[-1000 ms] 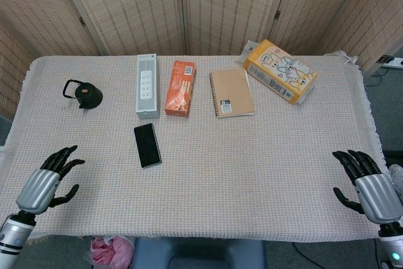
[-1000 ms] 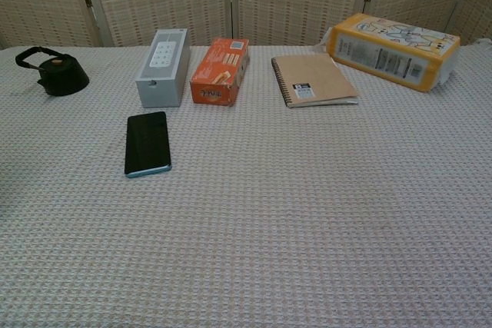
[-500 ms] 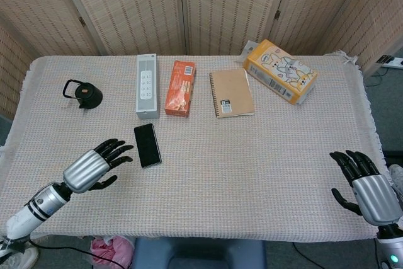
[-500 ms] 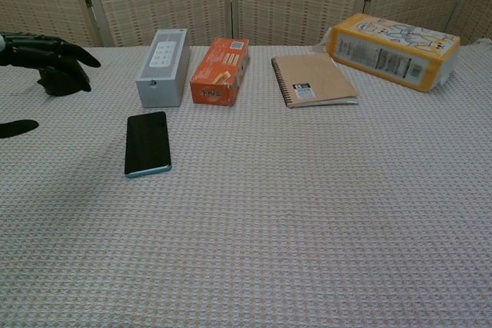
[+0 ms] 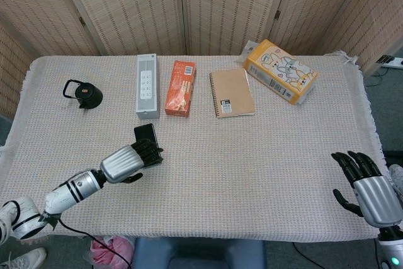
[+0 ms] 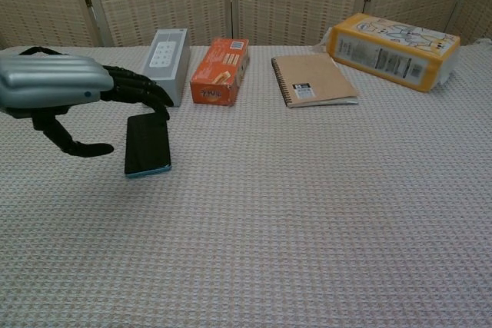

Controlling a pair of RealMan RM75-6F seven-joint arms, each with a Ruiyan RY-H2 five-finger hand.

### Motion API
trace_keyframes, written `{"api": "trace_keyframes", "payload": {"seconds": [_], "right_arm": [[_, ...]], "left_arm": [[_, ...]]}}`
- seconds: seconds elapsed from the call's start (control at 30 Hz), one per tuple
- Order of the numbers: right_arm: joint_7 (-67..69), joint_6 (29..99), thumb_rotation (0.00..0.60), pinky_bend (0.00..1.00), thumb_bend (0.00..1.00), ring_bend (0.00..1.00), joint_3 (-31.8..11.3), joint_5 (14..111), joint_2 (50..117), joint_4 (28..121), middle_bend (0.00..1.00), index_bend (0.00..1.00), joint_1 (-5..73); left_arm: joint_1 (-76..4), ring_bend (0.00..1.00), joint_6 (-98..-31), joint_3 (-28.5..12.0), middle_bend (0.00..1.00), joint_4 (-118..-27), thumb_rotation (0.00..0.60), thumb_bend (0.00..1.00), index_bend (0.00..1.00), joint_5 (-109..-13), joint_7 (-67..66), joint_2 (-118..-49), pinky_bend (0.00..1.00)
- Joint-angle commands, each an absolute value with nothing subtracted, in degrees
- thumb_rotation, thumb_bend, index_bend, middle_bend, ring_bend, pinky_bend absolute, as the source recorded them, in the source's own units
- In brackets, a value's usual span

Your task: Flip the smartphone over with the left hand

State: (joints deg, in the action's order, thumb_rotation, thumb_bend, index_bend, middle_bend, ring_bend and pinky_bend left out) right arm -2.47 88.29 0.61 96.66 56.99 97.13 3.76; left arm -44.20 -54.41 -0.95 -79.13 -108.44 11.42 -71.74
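Observation:
The black smartphone (image 5: 145, 133) (image 6: 147, 148) lies flat on the woven tablecloth, screen up, in front of the grey box. My left hand (image 5: 128, 161) (image 6: 73, 94) hovers over the phone's near-left part, fingers spread and reaching across it, thumb hanging below; it holds nothing. The hand hides the phone's near end in the head view and only its far right corner in the chest view. Whether the fingers touch the phone I cannot tell. My right hand (image 5: 369, 186) is at the table's near right edge, fingers apart and empty, out of the chest view.
Along the back stand a black kettle-like item (image 5: 83, 93), a grey box (image 5: 147, 85) (image 6: 163, 66), an orange box (image 5: 180, 87) (image 6: 221, 71), a spiral notebook (image 5: 231, 92) (image 6: 314, 79) and a yellow carton (image 5: 280, 70) (image 6: 393, 51).
My left hand has travelled from the near left edge rightward and forward until it is over the phone. The phone has not shifted. The right hand stays almost still.

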Motion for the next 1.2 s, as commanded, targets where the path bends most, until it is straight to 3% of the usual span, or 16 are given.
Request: {"api": "trace_keyframes", "payload": {"seconds": [0.03,0.1,0.13,0.27,0.37,0.7,1.2], "right_arm": [[-2.4,88.4,0.600,0.15,0.25,0.13,0.6,96.7,57.0,97.1,0.17,0.13,3.7],[-2.4,88.4,0.600,0.15,0.25,0.13,0.6,96.7,56.9,97.1,0.17,0.13,3.7],[-2.4,88.5,0.600,0.15,0.25,0.13,0.6,96.6,56.9,97.1,0.17,0.13,3.6],[-2.4,88.5,0.600,0.15,0.25,0.13,0.5,96.5,56.9,97.1,0.17,0.13,3.5],[-2.2,88.6,0.600,0.15,0.25,0.13,0.5,96.6,56.9,97.0,0.17,0.13,3.5],[-1.1,88.2,0.600,0.15,0.25,0.13,0.4,95.9,57.3,95.9,0.17,0.13,3.4],[-0.4,88.0,0.600,0.15,0.25,0.13,0.4,95.0,57.3,95.1,0.17,0.13,3.1]], "left_arm": [[-46.6,0.11,-48.5,-1.4,0.14,-79.2,0.600,0.47,0.17,-102.8,14.3,-73.9,0.14],[-47.6,0.11,-46.2,-1.9,0.14,-79.2,0.590,0.52,0.17,-100.0,15.5,-74.8,0.14],[-47.9,0.11,-45.5,-2.2,0.14,-79.0,0.556,0.54,0.17,-99.0,15.7,-75.2,0.14],[-49.0,0.11,-42.9,-3.3,0.14,-77.8,0.303,0.59,0.16,-94.5,15.2,-77.8,0.14],[-49.8,0.11,-41.1,-4.0,0.14,-76.6,0.225,0.59,0.16,-91.7,13.4,-79.5,0.14],[-51.6,0.10,-36.3,-6.0,0.15,-72.1,0.157,0.63,0.19,-81.7,3.0,-84.6,0.14],[-52.8,0.10,-33.6,-7.2,0.20,-64.3,0.146,0.64,0.22,-67.7,-9.8,-90.1,0.14]]}}
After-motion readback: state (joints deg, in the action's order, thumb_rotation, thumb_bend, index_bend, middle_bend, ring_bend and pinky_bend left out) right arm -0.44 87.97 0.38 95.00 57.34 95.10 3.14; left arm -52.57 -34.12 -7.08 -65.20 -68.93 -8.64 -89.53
